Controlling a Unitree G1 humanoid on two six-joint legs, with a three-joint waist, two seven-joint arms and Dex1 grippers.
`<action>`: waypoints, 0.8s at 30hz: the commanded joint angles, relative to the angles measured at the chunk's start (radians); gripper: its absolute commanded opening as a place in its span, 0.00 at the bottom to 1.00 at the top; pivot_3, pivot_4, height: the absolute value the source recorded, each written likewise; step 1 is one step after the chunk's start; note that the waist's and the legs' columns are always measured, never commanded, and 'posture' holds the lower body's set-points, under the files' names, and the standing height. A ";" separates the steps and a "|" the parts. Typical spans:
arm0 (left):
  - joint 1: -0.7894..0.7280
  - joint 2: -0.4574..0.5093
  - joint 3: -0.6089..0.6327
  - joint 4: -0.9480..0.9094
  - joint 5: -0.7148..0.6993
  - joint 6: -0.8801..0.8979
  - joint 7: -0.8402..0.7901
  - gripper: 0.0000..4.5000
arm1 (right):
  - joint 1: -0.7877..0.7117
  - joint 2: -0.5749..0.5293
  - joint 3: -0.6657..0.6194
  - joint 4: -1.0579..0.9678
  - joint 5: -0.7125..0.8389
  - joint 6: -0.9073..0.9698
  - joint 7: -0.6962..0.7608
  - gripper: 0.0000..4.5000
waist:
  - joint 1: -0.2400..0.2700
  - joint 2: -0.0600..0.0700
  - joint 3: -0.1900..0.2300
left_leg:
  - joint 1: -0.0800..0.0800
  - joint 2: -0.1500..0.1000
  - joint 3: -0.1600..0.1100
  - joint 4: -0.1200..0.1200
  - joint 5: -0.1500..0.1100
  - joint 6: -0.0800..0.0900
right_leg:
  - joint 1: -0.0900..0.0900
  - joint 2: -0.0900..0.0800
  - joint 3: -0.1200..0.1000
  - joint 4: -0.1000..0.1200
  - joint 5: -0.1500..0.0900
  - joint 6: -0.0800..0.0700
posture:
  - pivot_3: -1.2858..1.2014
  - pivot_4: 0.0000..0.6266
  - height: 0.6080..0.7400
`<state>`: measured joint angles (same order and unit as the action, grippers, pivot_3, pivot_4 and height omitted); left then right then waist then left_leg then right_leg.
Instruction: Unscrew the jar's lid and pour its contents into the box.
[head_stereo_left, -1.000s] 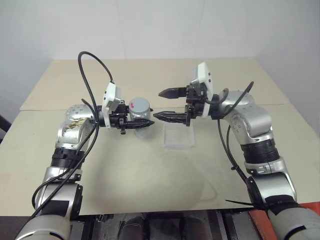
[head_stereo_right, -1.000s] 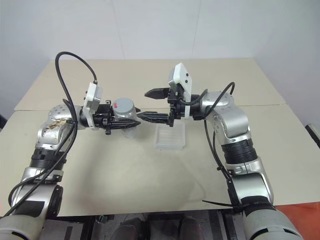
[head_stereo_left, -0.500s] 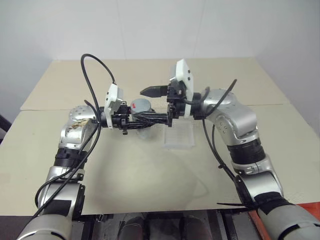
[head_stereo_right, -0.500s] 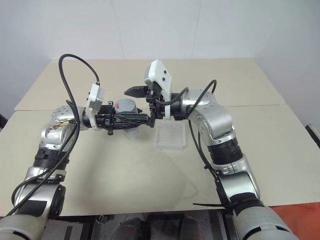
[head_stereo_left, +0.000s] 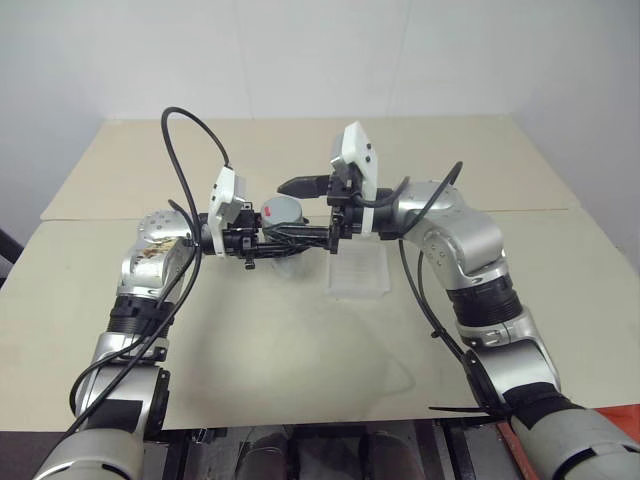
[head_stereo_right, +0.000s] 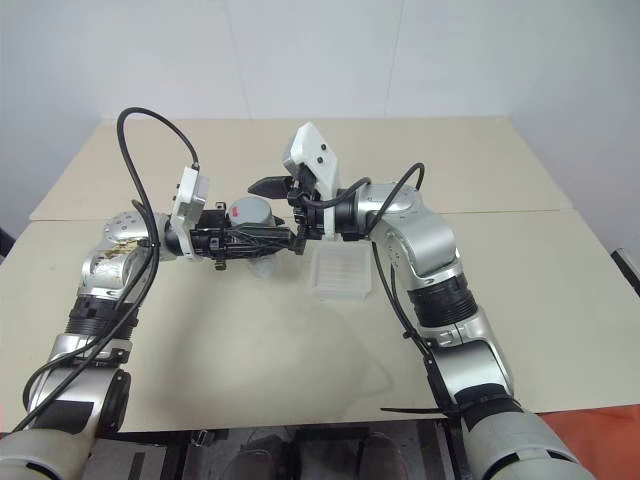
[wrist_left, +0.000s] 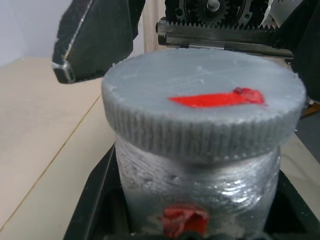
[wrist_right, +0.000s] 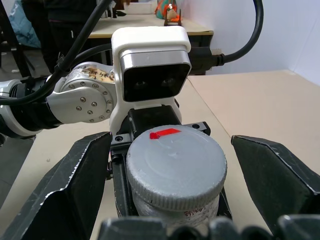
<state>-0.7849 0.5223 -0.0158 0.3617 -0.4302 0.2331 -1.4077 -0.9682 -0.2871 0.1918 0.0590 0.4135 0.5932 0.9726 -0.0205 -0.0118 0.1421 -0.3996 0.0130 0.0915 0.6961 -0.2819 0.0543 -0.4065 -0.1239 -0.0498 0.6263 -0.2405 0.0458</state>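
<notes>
1. The left gripper (head_stereo_left: 285, 240) is clamped tight on the jar (wrist_left: 200, 185), holding it upright above the table (head_stereo_left: 250, 340), just left of the box (head_stereo_left: 358, 272).
2. The right gripper (wrist_right: 172, 165) is spread wide, one finger on each side of the grey lid (wrist_right: 175, 157), not touching it.
3. A second ago the right gripper hung over the box, apart from the jar; now it straddles the lid.
4. Both grippers point level, tip to tip.
</notes>
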 joint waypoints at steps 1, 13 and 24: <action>-0.014 0.012 0.014 -0.039 -0.009 -0.007 -0.001 0.45 | -0.025 0.003 -0.007 -0.020 0.005 -0.001 0.004 0.99 | 0.000 0.000 0.000 | 0.000 0.000 0.000 0.000 0.000 0.000 | 0.000 0.000 0.000 0.000 0.000 0.000 | 0.52 0.24 1.00; -0.010 0.011 0.011 -0.042 -0.010 -0.003 -0.003 0.45 | -0.024 0.005 -0.006 -0.024 0.005 0.002 0.008 0.61 | 0.000 0.000 0.000 | 0.000 0.000 0.000 0.000 0.000 0.000 | 0.000 0.000 0.000 0.000 0.000 0.000 | 0.52 0.24 1.00; 0.030 0.030 -0.025 -0.049 0.032 -0.024 -0.021 0.45 | -0.077 -0.034 -0.043 0.014 0.012 0.010 0.033 0.61 | -0.001 0.000 0.000 | 0.000 0.000 0.000 0.000 0.000 0.000 | 0.000 0.000 0.000 0.000 0.000 0.000 | 0.52 0.24 1.00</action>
<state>-0.7745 0.5326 -0.0216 0.3394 -0.4220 0.2299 -1.4079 -0.9966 -0.3000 0.1976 0.0876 0.4156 0.6131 1.0111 -0.0211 -0.0118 0.1421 -0.3996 0.0129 0.0915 0.6961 -0.2819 0.0543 -0.4065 -0.1239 -0.0498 0.6263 -0.2405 0.0457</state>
